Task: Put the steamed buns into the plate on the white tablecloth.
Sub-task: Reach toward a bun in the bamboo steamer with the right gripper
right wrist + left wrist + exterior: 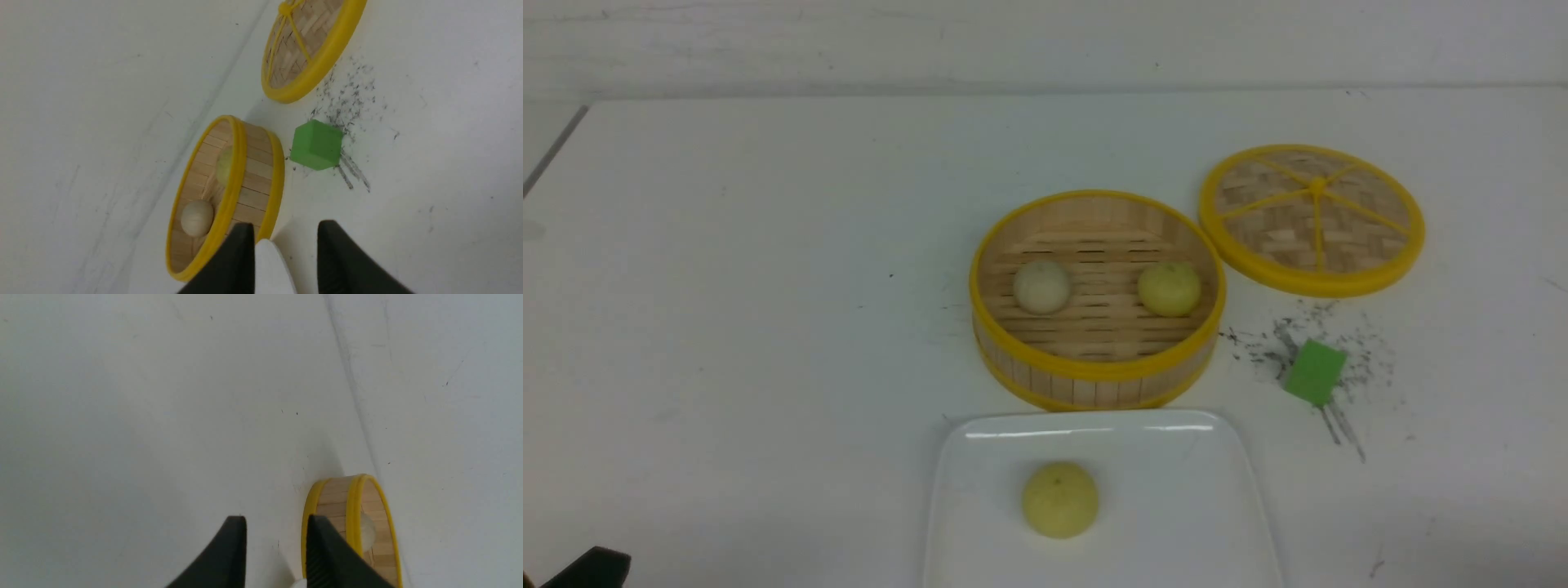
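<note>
Left tool (pixel 276 522): fingers parted, nothing between.
Right tool (pixel 286 229): fingers parted, empty.
Plate (pixel 1176 457): nearest, 6 o'clock on tabletop (pixel 727 286); holding plated yellow bun (pixel 1059 499).
Bamboo steamer (pixel 1094 380): just beyond plate; off-white bun (pixel 1042 286) inside at 9 o'clock, second yellow bun (pixel 1169 287) at 3 o'clock.
Green block (pixel 1314 371): 4 o'clock of steamer.
Woven lid (pixel 1312 219): flat, just beside steamer at 2 o'clock.

No readable text, label or number appears anywhere, as far as these soft views show.

Yellow-rimmed bamboo steamer (pixel 1094 384) stands uncovered. Woven lid (pixel 1312 219) lies flat just beside it, right and farther back. Green block (pixel 1314 372) rests apart, right of the steamer.
</note>
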{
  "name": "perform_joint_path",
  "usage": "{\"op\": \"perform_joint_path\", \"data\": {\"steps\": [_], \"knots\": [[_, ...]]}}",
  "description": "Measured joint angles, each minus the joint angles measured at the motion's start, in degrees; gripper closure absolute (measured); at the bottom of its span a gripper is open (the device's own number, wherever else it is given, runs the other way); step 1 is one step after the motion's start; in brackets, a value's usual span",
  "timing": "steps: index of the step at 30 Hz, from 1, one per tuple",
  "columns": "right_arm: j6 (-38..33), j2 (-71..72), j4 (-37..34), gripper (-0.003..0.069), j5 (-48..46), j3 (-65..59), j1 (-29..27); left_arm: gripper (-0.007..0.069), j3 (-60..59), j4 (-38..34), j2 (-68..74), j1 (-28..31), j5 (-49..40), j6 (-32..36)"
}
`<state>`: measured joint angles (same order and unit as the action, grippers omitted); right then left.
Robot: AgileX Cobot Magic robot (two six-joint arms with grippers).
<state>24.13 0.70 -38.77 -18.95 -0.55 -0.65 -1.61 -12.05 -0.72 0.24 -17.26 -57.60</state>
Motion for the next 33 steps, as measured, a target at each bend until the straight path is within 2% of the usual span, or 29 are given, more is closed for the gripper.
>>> {"op": "perform_joint_path", "data": {"steps": [1, 2, 4, 6, 7, 8, 9, 11, 13, 14, 15, 17, 20, 21, 22, 24, 27, 29, 31, 33], "knots": [[-0.46, 0.0, 0.0, 0.0433, 0.05, 0.19, 0.0, 0.0386, 0.0, -0.23, 0.0, 0.0, 0.0, 0.0], [-2.73, 0.0, -0.02, 0.0456, 0.16, 1.78, 0.0, 0.0394, 0.0, -3.5, 0.0, 0.0, 1.65, -2.22], [-9.4, -0.06, 0.74, 0.0538, -0.19, 6.86, 0.0, 0.0414, 1.2, -10.12, 0.0, 0.0, 2.42, -3.06], [-15.27, -1.83, 2.66, 0.0634, -2.05, 12.77, 0.0, 0.0454, 5.16, -13.02, 0.0, 0.0, 2.42, 2.76], [-16.32, -2.14, 2.84, 0.0641, -2.66, 13.31, 0.0, 0.0454, 5.62, -13.15, 0.0, 0.0, 2.37, 3.57], [-19.78, -5.44, 5.21, 0.0669, -6.03, 17.66, 0.0, 0.0492, 9.54, -13.74, 0.0, 0.0, 1.31, 11.19], [-19.78, -5.96, 5.52, 0.0669, -6.03, 18.21, 0.0, 0.0503, 10.03, -13.8, 0.0, 0.0, 1.06, 12.21], [-22.4, -14.98, 10.9, 0.0667, -15.04, 24.63, 0.0, 0.0578, 16.58, -14.14, 2.52, 0.0, -6.04, 25.91], [-22.71, -21.23, 13.88, 0.0662, -21.92, 28.51, 0.0, 0.0613, 19.58, -14.21, 6.36, 0.0, -12.47, 31.81], [-22.71, -22.84, 14.23, 0.0662, -21.92, 28.51, 0.0, 0.0615, 19.9, -14.21, 6.94, 0.0, -13.36, 32.42], [-22.71, -28.61, 16.65, 0.0659, -27.0, 31.53, 0.0, 0.0622, 22.24, -14.21, 11.9, 0.0, -20.65, 36.38], [-22.76, -35.78, 17.77, 0.0657, -32.85, 34.75, 0.0, 0.0622, 24.37, -14.21, 17.89, 0.0, -28.13, 39.45], [-27.19, -45.51, 13.31, 0.0656, -36.53, 38.42, 0.28, 0.0622, 27.02, -14.09, 27.03, 0.0, -35.59, 43.54], [-32.89, -48.92, 8.63, 0.0656, -36.93, 40.32, 1.28, 0.0622, 27.75, -14.09, 30.07, 0.0, -36.76, 45.29], [-33.84, -49.96, 6.85, 0.0656, -36.98, 40.59, 1.47, 0.0622, 28.01, -14.09, 31.25, 0.0, -37.02, 45.58], [-44.31, -55.29, -3.49, 0.0656, -36.91, 43.78, 4.34, 0.0622, 29.25, -13.97, 37.61, 0.0, -37.41, 48.37], [-52.89, -62.74, -12.27, 0.0656, -36.79, 48.41, 8.72, 0.0622, 29.8, -13.97, 43.74, 0.0, -36.09, 49.68], [-54.08, -67.71, -12.59, 0.0656, -36.61, 51.91, 11.4, 0.0622, 29.8, -13.97, 46.67, 0.0, -34.82, 49.91], [-53.33, -73.07, -10.05, 0.0655, -36.28, 55.5, 13.59, 0.0622, 29.8, -13.97, 49.17, 0.0, -33.48, 50.03], [-48.46, -80.33, -3.05, 0.0647, -35.33, 61.97, 16.58, 0.0622, 29.8, -13.92, 51.76, 0.0, -32.48, 50.03]]}}
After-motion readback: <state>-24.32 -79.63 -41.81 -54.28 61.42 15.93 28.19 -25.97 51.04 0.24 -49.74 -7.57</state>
